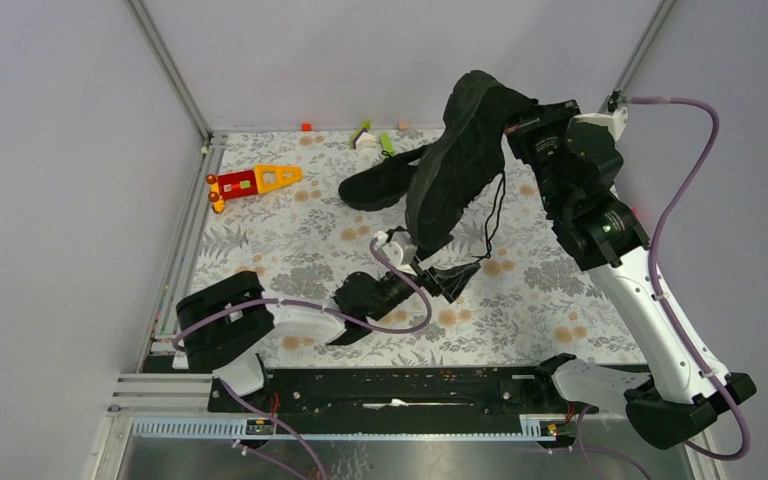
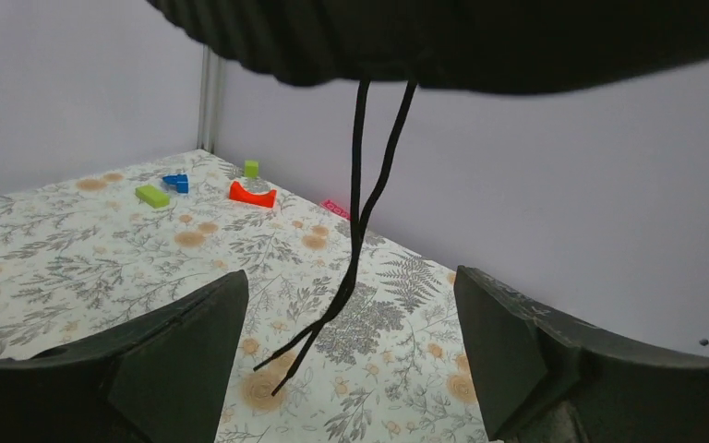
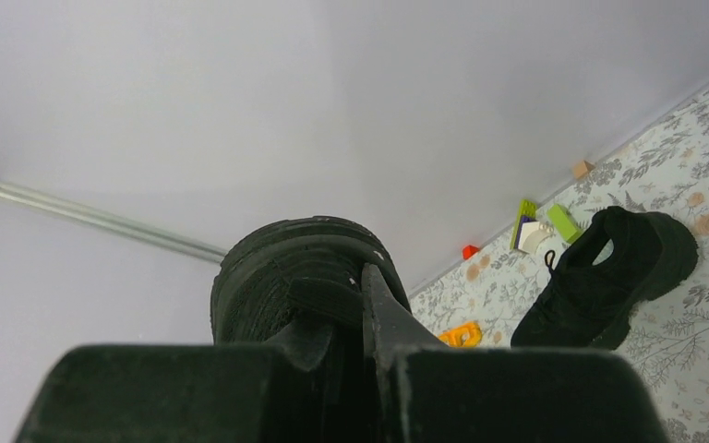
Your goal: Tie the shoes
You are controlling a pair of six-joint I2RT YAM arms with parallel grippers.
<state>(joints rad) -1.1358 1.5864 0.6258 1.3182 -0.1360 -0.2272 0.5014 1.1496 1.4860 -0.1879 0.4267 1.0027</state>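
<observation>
Above mat (image 1: pixel 260 240), R end effector (image 1: pixel 515 125) clamps shoe (image 1: pixel 460 155).

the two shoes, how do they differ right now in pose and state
The lifted shoe hangs in the air, clamped by the right gripper; the other shoe rests on the table. The lifted shoe is tipped, sole toward the top camera; the other shoe sits upright, opening up. The lifted shoe's laces dangle loose; the other shoe's barely show. Both are all-black low-tops.
</observation>
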